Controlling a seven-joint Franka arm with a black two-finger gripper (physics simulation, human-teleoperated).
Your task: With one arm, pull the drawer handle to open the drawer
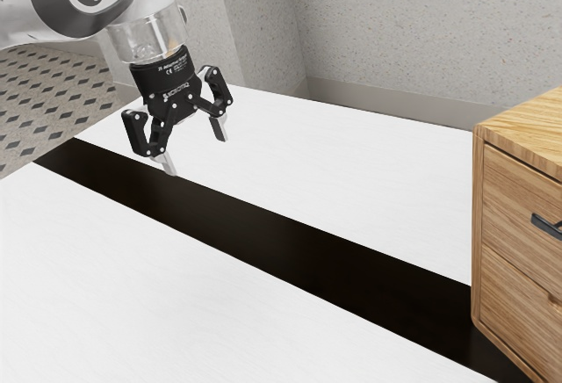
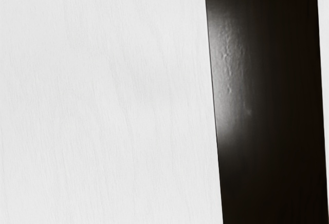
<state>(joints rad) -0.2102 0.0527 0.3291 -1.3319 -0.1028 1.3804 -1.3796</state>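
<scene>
– White table (image 1: pixel 351 163) with a black stripe (image 1: pixel 290 251) across it, grey wall behind. What's where in the exterior view?
– Gripper (image 1: pixel 195 154) at ten o'clock, hanging above the table, fingers spread wide with nothing between them. Cabinet (image 1: pixel 527 128) at three o'clock. Its upper drawer (image 1: pixel 514 198) looks shut, and the handle (image 1: pixel 546 225) sits at the frame's edge, well apart from the gripper.
– What could go wrong?
– It's a long reach. The fingers point down at the table while the handle faces sideways. Without a wrist turn they'd likely bump the drawer front or slip off the bar. Coming in low could scrape the table.
– And the wrist view?
– Table (image 2: pixel 103 100) at nine o'clock, stripe (image 2: pixel 267 106) at three. Those give little to line up on, so I'd guess the approach could drift off the handle.
</scene>
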